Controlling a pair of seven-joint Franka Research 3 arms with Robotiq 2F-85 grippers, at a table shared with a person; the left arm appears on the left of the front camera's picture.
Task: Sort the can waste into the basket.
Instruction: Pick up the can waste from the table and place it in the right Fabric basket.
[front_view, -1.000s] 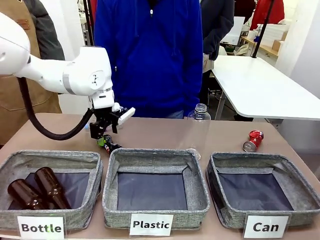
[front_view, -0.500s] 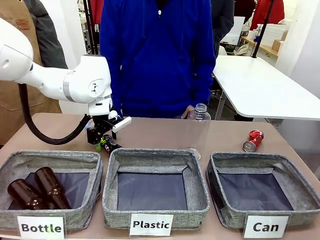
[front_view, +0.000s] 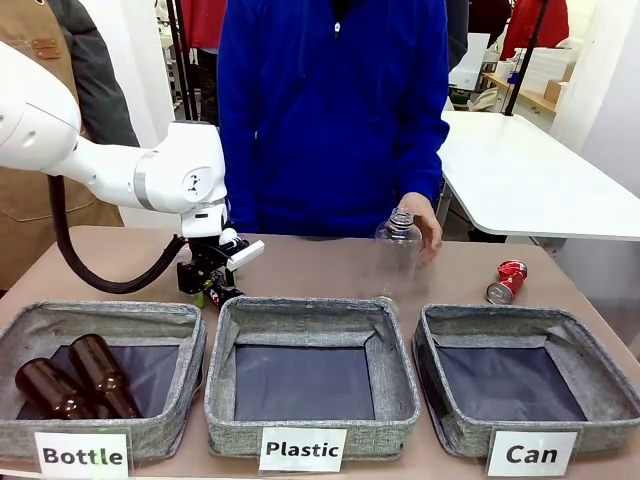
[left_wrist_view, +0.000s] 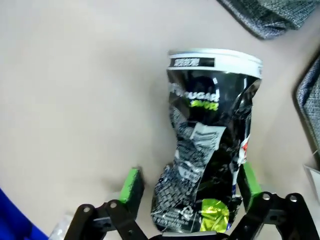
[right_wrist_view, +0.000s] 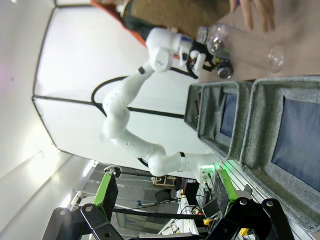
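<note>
The black crushed can lies on the tan table, silver end toward the camera. My left gripper is open and straddles it, one green pad standing clear of the can and the other close against its far side. From the front, the left gripper is low over the black can, behind the left baskets. The red crushed can lies at the back right, just behind the grey "Can" basket. My right gripper is open and holds nothing.
A "Plastic" basket stands in the middle, and a "Bottle" basket on the left holds brown glass bottles. A clear plastic bottle stands behind the middle basket, with a person's hand at its neck.
My left gripper has come down and settled around the black can. The person in blue has shifted right and brought a hand to the clear bottle.
</note>
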